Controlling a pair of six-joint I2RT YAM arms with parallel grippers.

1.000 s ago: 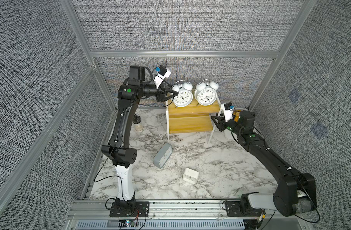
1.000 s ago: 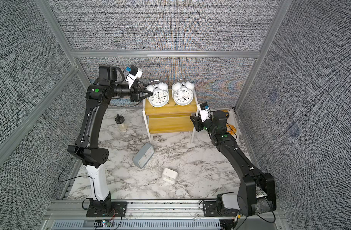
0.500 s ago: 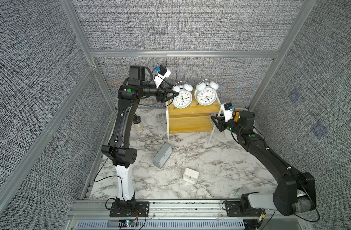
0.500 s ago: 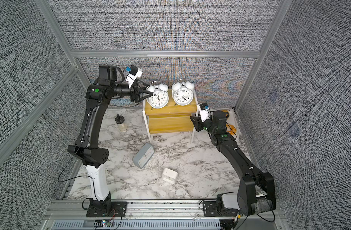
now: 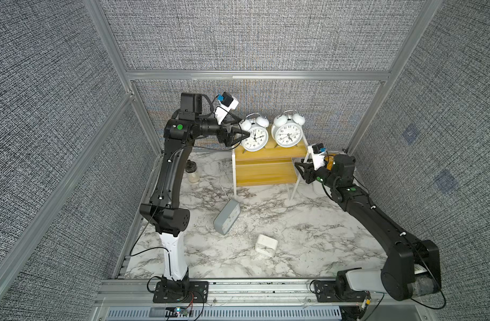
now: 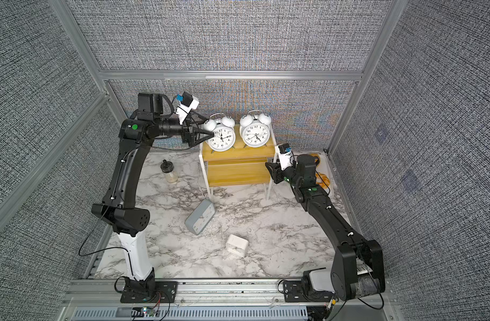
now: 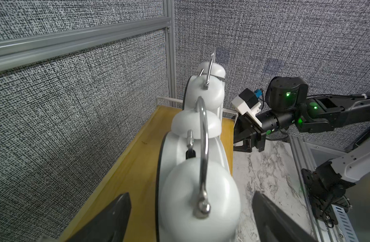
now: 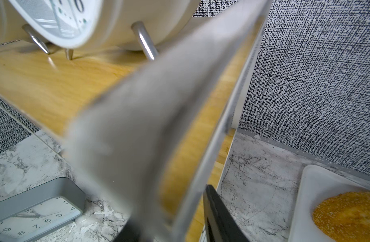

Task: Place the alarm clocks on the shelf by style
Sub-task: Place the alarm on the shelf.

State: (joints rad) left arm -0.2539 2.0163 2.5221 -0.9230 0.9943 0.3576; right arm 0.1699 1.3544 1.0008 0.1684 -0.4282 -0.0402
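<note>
1. Two round bell clocks are standing upright side by side on the top board of the shelf (image 5: 263, 173). The first bell clock (image 5: 255, 138) and the second bell clock (image 5: 288, 134) are both facing forward.
2. The left claw (image 5: 245, 132) is hovering at the first bell clock's end of the shelf. Its jaws are standing wide apart on either side of one bell and, in the left wrist view, gripping nothing.
3. The right claw (image 5: 298, 166) is reaching in at the opposite side of the shelf. It appears to be clamping the shelf's thin white frame: in the right wrist view a blurred pale bar is running between its fingers. It is probably steadying the shelf.
4. The grey clock (image 5: 227, 216) is resting on the table (image 5: 307, 222) just in front of the shelf, near a front leg. The small white clock (image 5: 266, 245) is sitting farther out in front of the shelf, apart from the grey one.
5. The job is looking about half done. The matching bell pair is sharing the top board, while the shelf's lower board is showing bare. The two boxy clocks are waiting to go on that lower board, by this reading.
</note>
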